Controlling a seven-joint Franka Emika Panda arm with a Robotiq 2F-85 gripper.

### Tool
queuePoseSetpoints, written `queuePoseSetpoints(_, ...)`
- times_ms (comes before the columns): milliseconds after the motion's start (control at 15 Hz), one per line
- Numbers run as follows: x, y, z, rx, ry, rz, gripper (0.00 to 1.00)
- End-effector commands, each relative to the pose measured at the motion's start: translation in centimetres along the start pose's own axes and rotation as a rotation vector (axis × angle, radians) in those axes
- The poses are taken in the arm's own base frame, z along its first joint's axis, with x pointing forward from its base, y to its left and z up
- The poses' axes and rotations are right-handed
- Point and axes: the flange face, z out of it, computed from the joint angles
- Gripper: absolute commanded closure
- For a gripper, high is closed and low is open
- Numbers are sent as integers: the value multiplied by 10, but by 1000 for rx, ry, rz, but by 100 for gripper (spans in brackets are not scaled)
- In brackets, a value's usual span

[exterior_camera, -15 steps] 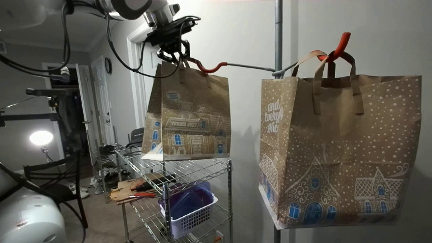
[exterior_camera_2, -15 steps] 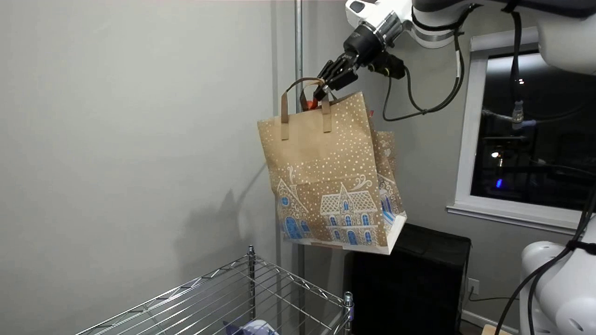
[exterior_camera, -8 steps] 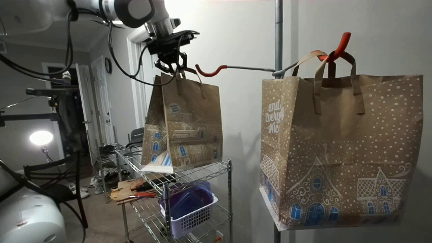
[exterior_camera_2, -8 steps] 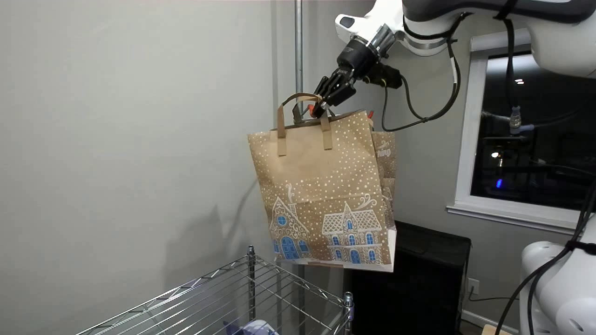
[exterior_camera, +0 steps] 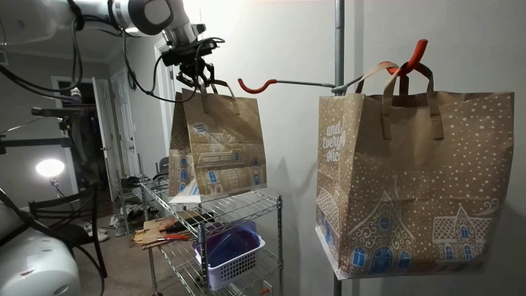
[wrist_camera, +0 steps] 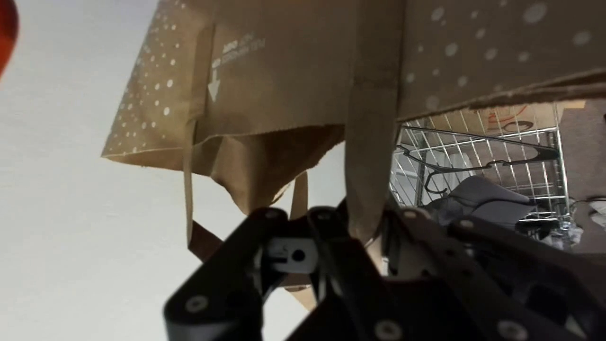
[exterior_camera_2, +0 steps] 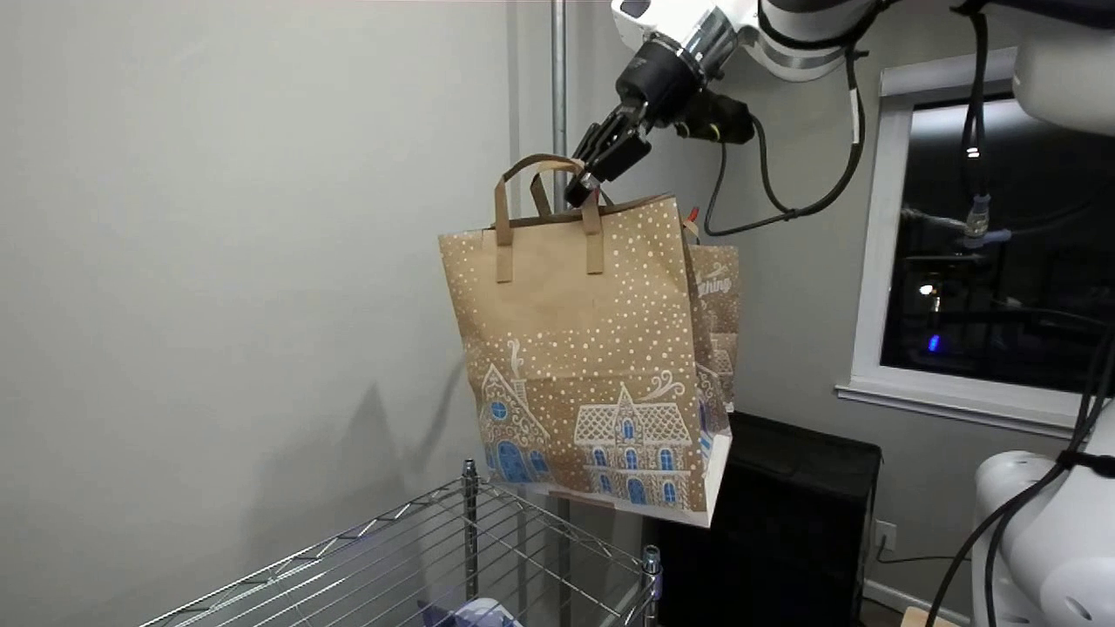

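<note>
My gripper (exterior_camera: 201, 85) is shut on a handle (wrist_camera: 371, 142) of a brown paper bag (exterior_camera: 226, 142) printed with white dots and blue-windowed houses. The bag hangs upright, slightly tilted, in the air from the gripper. In an exterior view the gripper (exterior_camera_2: 577, 192) grips near one side of the handles, and the handle loops stand up beside the fingers. In the wrist view the bag (wrist_camera: 284, 71) fills the top, with its open mouth facing the gripper. The red hook (exterior_camera: 257, 87) stands bare, apart from the bag, to its right in that exterior view.
A second paper bag (exterior_camera: 411, 172) hangs from another red hook (exterior_camera: 415, 57) on the metal pole (exterior_camera: 339, 49). A wire shelf (exterior_camera_2: 418, 540) stands below the held bag, with a white basket (exterior_camera: 236, 263) on its lower level. A black box (exterior_camera_2: 766, 522) stands behind.
The held bag has moved left in both exterior views, away from the red hook that its handle overlapped a second ago. It dipped, then rose slightly. The second bag stays in place.
</note>
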Motion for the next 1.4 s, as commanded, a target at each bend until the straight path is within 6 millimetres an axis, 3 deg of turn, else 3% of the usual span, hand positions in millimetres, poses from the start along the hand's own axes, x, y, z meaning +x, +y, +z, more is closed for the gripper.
queuePoseSetpoints(0, 26, -13, 10, -87, -29, 90, 94)
queuePoseSetpoints(333, 60, -40, 30, -191, -65, 220, 94)
queuePoseSetpoints(800, 118, -116, 75, -389, -123, 198, 94)
queuePoseSetpoints(1067, 137, -131, 94, -354, -88, 187, 95)
queuePoseSetpoints(1333, 155, -134, 104, -317, 16, 162, 95)
